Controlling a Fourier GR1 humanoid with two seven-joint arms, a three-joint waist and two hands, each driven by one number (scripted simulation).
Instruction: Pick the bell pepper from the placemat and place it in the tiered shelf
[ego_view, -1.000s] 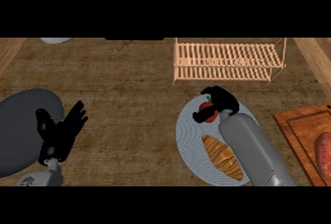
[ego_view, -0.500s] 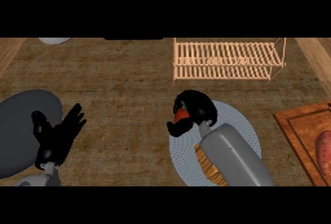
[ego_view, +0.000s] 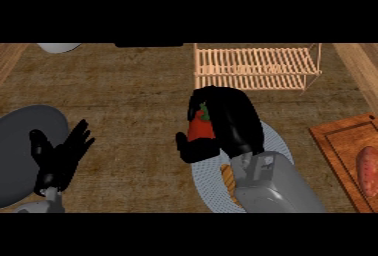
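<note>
The tiered shelf (ego_view: 255, 67) is standing beyond the placemat (ego_view: 207, 188). Over the placemat's far left edge the right hand (ego_view: 232, 125) is curling round the bell pepper (ego_view: 199, 129); well left, the left hand (ego_view: 63, 155) is resting open. The bell pepper's long axis is running away from the placemat, green stem leading.

Grey forearm (ego_view: 284, 190), black right robot hand (ego_view: 233, 121)

2 hands (ego_view: 60, 156) (ego_view: 238, 124), 1 bell pepper (ego_view: 199, 130), 1 placemat (ego_view: 210, 188), 1 tiered shelf (ego_view: 255, 67), 1 wooden board (ego_view: 341, 150), 1 grey plate (ego_view: 18, 145).
</note>
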